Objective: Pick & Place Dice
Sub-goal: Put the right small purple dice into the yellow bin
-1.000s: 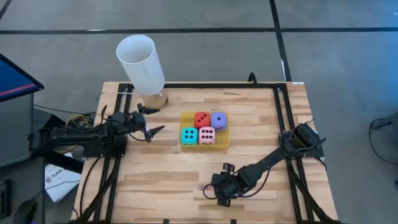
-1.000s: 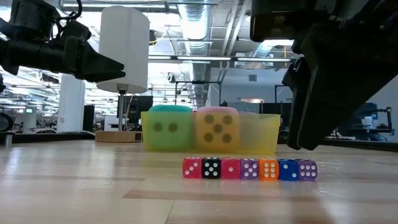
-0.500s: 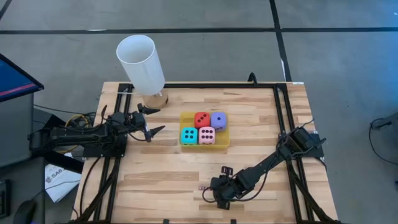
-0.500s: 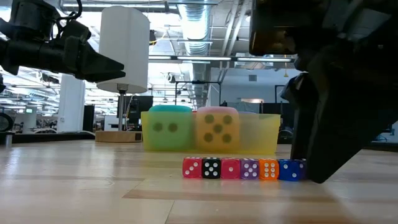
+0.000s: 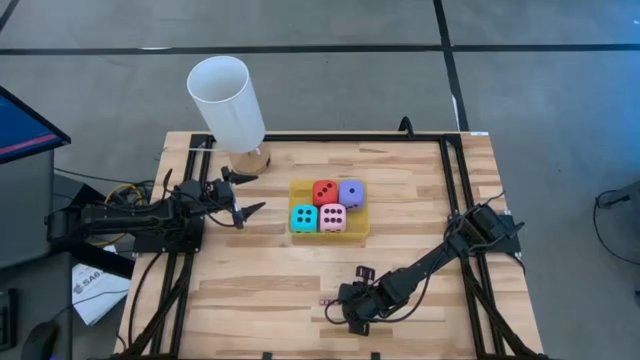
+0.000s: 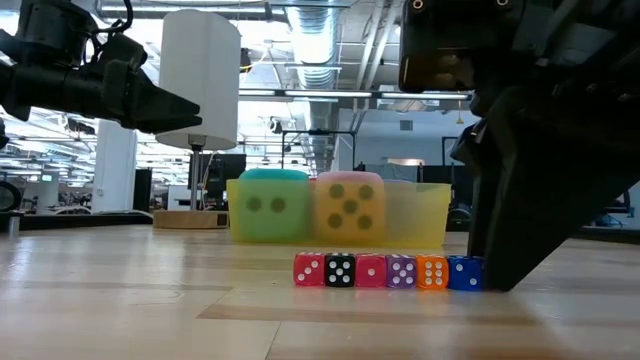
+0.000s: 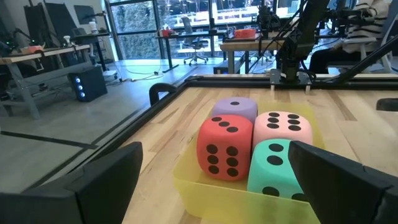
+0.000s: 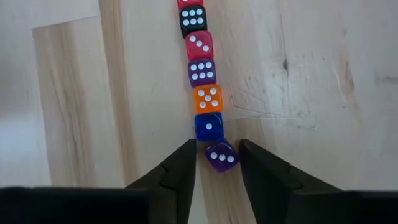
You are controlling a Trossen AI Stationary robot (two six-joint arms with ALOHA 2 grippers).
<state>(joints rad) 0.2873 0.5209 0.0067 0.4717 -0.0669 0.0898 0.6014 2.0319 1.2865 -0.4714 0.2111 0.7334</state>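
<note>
The four big dice sit packed in a yellow tray [image 5: 364, 228] in the middle of the table: red [image 5: 324, 192], purple [image 5: 351, 192], cyan [image 5: 303, 218] and pink [image 5: 333, 218]. The left wrist view shows all four, with the cyan die nearest. My left gripper [image 5: 250, 192] hovers open just left of the tray, pointing at it. My right gripper [image 5: 345, 312] is low at the near edge, open. Its fingers stand either side of the tiny purple die [image 8: 221, 157] that ends a row of tiny dice [image 6: 385, 271]. My right gripper comes from above, pointing down, with one finger [image 8: 183, 165] and the other finger [image 8: 258, 165] on either side of the tiny purple die, which lies on the table turned out of line. I cannot tell whether either finger touches it.
A tall white cylinder [image 5: 228, 100] stands on a round wooden base [image 5: 250, 158] near the far left corner. The row of tiny dice [image 8: 200, 59] runs along the near part of the table. A black frame [image 5: 455, 190] borders the tabletop. Bare wood lies around the tray.
My right gripper has sunk toward the table at the right end of the tiny dice row. In the low view its dark finger now covers the last purple die, which showed a second ago. The left arm and the big dice have kept still.
</note>
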